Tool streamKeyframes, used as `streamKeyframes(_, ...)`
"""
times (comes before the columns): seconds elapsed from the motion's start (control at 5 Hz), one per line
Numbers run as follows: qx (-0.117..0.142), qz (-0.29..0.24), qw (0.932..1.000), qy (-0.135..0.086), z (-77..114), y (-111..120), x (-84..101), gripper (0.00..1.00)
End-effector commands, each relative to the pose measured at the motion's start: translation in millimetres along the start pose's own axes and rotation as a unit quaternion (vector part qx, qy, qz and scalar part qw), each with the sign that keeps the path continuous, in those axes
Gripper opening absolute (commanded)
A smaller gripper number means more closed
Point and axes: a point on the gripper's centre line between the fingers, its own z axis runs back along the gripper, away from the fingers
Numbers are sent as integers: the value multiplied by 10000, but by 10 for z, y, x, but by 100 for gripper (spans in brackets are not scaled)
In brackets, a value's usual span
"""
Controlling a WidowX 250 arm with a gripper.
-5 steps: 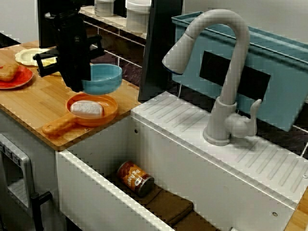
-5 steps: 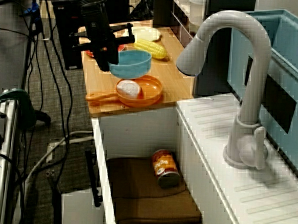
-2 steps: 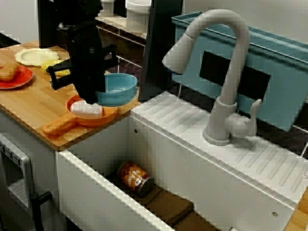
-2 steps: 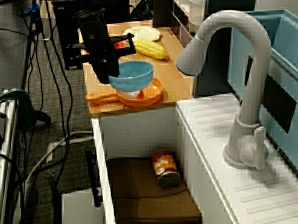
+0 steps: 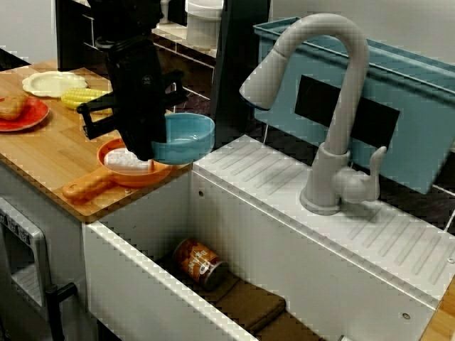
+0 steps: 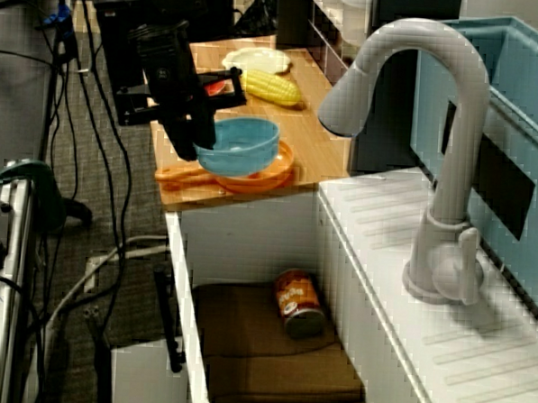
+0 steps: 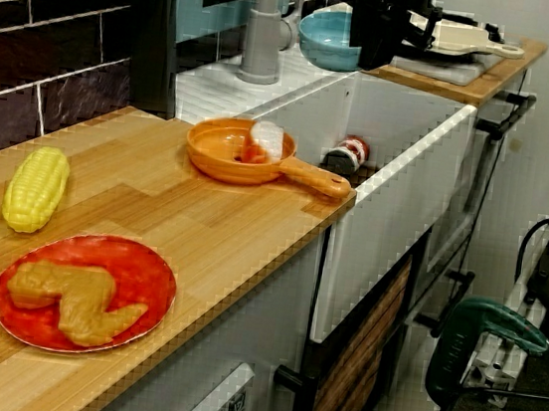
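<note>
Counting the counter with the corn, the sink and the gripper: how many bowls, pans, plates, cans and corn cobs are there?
Bowls: 1, blue bowl in the gripper
Pans: 1, orange pan
Plates: 2, red plate and pale plate
Cans: 1, can
Corn cobs: 1, corn cob
Total: 6
</note>
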Motion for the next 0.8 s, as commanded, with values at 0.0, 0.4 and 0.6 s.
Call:
streamKeyframes(0.0,208,348,9990,202,39,195,-53,100)
streamKeyframes(0.4,291,715,9969,177,161,311,-232,100)
streamKeyframes(0.6,393,1153,9922,262,210,301,-360,100)
